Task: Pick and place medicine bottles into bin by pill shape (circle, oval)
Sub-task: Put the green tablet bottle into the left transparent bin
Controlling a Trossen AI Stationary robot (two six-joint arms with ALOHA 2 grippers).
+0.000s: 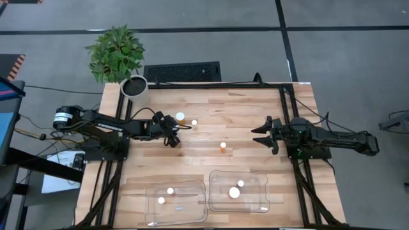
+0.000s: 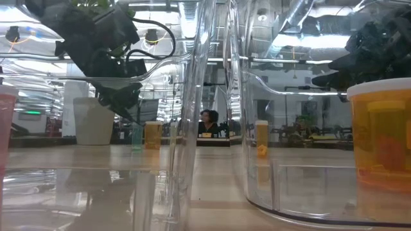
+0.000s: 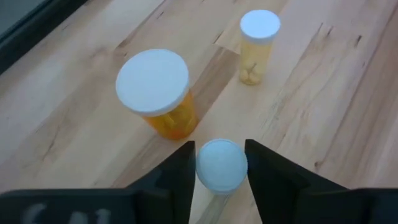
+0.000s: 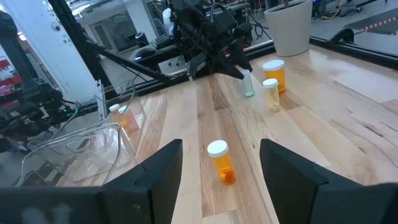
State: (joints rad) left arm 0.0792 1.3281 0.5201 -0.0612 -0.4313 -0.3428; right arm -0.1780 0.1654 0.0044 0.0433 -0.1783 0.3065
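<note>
grey floor w/ dark seam lines around the light wood table. potted plant in a white pot at the far left corner, black floor vent right behind it. low view: bright ceiling lights, ducts, a person sitting way back.

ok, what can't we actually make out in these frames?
- Pill shape: the bottles in the bins are too small in the high view and blurred through the clear wall in the low view.
- Body of the small bottle in the left hand: in the left wrist view its white cap covers it.
- High view: that bottle is hidden under the left hand.
</note>
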